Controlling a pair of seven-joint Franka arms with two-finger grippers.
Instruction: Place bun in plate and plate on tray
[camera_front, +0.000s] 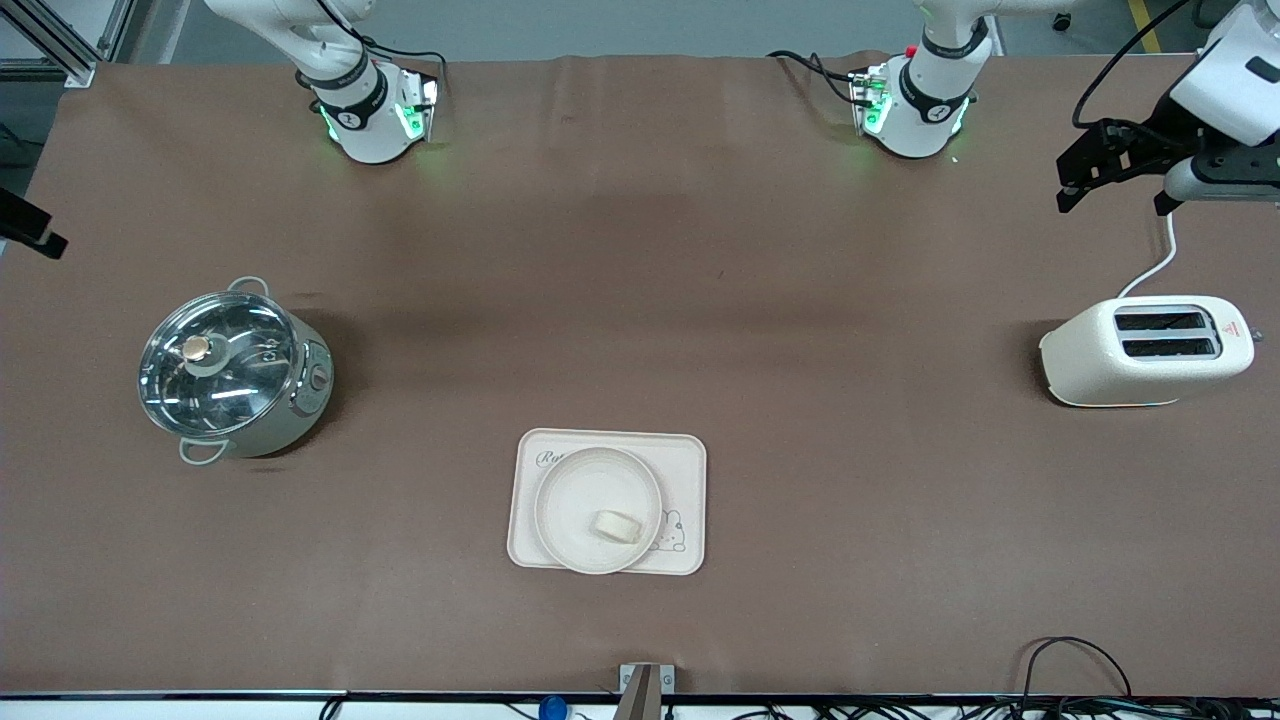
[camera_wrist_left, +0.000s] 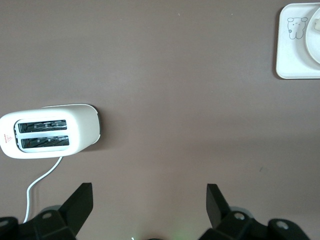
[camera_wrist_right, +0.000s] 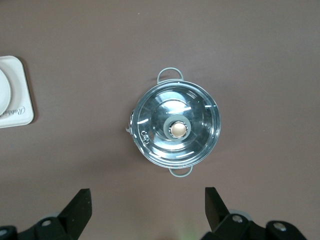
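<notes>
The bun (camera_front: 617, 526) lies in the round cream plate (camera_front: 580, 490), near the plate's rim on the side closest to the front camera. The plate sits on the rabbit tray (camera_front: 690, 470) in the middle of the table. My left gripper (camera_front: 1080, 185) is open and empty, up over the table near the toaster; its wrist view (camera_wrist_left: 149, 200) shows bare cloth between the jaws and a corner of the tray (camera_wrist_left: 292, 50). My right gripper (camera_front: 40, 238) is open and empty, up over the table near the pot; its wrist view (camera_wrist_right: 148, 202) shows the tray's edge (camera_wrist_right: 20, 100).
A steel pot with a glass lid (camera_front: 232, 372) stands toward the right arm's end, also in the right wrist view (camera_wrist_right: 175, 127). A white toaster (camera_front: 1150, 350) with its cord stands toward the left arm's end, also in the left wrist view (camera_wrist_left: 50, 131).
</notes>
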